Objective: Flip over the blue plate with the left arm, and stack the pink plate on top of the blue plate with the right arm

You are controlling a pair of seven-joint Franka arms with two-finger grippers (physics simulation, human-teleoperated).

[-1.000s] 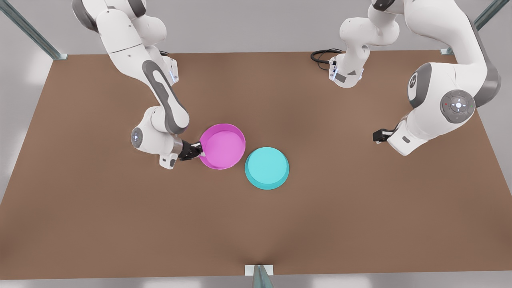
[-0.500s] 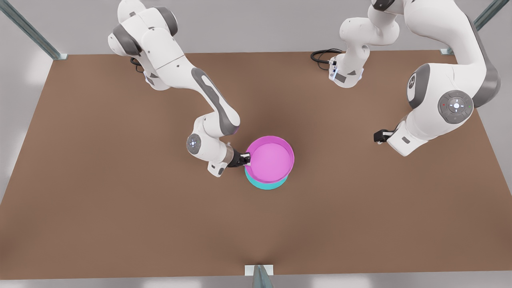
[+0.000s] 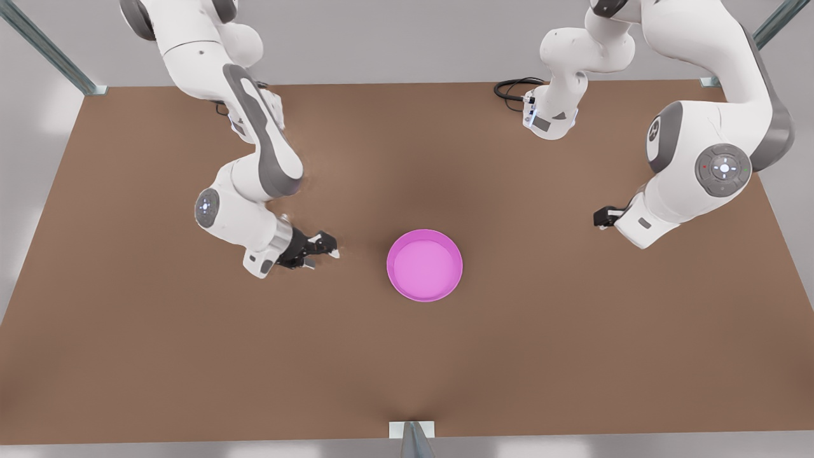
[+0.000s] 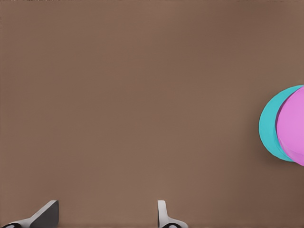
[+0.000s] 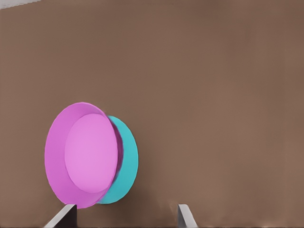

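The pink plate (image 3: pixel 424 265) sits rim up near the table's middle, stacked on the blue plate, which it hides fully in the front view. The right wrist view shows the pink plate (image 5: pixel 88 152) with a turquoise crescent of the blue plate (image 5: pixel 126 161) behind it. My right gripper (image 3: pixel 316 249) is open and empty, a short way off the stack toward the front view's left. On the front view's right, my left gripper (image 3: pixel 603 217) waits, far from the plates. Its wrist view shows open fingers (image 4: pixel 45 214) over bare table, with the blue plate (image 4: pixel 268 126) and pink plate (image 4: pixel 292 130) at the edge.
The brown table (image 3: pixel 572 350) spreads wide around the stack. A black cable (image 3: pixel 512 89) coils at the back by the arm base on the front view's right. Metal frame posts stand at the back corners, and one (image 3: pixel 413 439) at the front edge's middle.
The right gripper carried the pink plate over the blue plate, set it down on top, opened, and pulled back toward the front view's left. The left arm stayed still.
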